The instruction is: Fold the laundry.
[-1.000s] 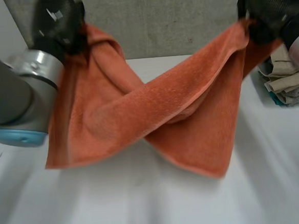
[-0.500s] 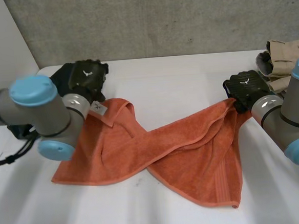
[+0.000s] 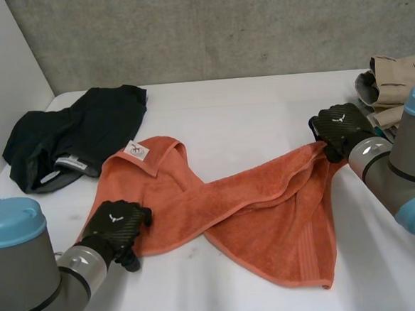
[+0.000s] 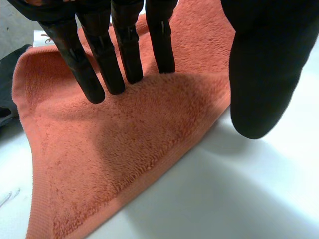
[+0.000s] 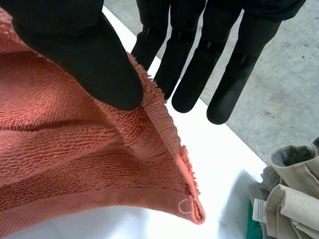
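An orange towel [image 3: 253,202] lies crumpled and twisted across the white table [image 3: 247,110], its white label [image 3: 135,151] at the far left corner. My left hand [image 3: 116,226] rests at the towel's near left edge. In the left wrist view its straight fingers [image 4: 124,55] lie on the towel [image 4: 99,149], while the thumb [image 4: 264,64] stands apart over bare table. My right hand [image 3: 341,126] holds the towel's far right corner. In the right wrist view its thumb [image 5: 84,45] presses the towel's edge [image 5: 75,149] against the fingers [image 5: 224,55] behind it.
A black garment [image 3: 78,132] lies bunched at the far left of the table. A pile of beige and grey clothes [image 3: 394,78] sits at the far right, close behind my right hand, also in the right wrist view as beige clothes [image 5: 294,189]. A grey wall backs the table.
Both hands brought the raised towel down onto the table. My left hand let go of its corner and moved to the near left edge. The right hand kept its grip.
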You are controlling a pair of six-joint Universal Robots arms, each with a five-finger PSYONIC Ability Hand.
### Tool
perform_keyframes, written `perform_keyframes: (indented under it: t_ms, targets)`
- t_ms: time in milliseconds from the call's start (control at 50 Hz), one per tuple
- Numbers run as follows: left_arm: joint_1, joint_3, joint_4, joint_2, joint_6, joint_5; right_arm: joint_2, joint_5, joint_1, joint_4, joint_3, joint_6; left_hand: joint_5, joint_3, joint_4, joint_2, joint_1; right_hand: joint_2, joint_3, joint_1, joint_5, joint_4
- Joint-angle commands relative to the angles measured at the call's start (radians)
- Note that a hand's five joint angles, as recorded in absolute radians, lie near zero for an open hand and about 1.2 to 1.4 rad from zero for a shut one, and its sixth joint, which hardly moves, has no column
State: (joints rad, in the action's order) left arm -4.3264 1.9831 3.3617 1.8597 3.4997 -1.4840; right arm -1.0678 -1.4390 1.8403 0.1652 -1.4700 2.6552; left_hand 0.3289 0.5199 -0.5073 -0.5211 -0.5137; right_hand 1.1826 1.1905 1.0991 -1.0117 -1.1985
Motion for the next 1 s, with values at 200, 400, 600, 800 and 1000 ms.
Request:
perform_keyframes:
  t_ms: [200,400,600,800,1000]
  targets:
    - [-0.004,-0.151,0.113,0.188,0.015,-0.005,0.000,0.003,0.013,0.002,-0.032,-0.001,0.325,0.309,-0.322,-0.308,-0.315,0.214,0.206,0.297,-0.210,-0.198]
    - [-0.022,-0.194,0.160,0.155,0.015,-0.032,-0.012,-0.001,0.000,-0.012,-0.030,-0.024,0.893,0.876,-0.889,-0.875,-0.883,0.214,0.206,0.297,-0.210,-0.198]
    - [-0.039,-0.103,0.099,-0.253,0.015,-0.030,-0.259,-0.003,-0.036,-0.292,-0.058,-0.320,0.893,0.876,-0.889,-0.875,-0.883,0.214,0.206,0.297,-0.210,-0.198]
    - [-0.091,-0.043,-0.027,-0.239,0.022,0.083,-0.359,0.006,-0.096,-0.460,-0.112,-0.453,0.893,0.876,-0.889,-0.875,-0.883,0.214,0.206,0.297,-0.210,-0.198]
    - [-0.110,-0.398,0.084,0.153,0.237,0.097,-0.054,-0.027,-0.044,-0.320,0.152,-0.344,0.893,0.876,-0.889,-0.875,-0.883,0.214,0.206,0.297,-0.210,-0.198]
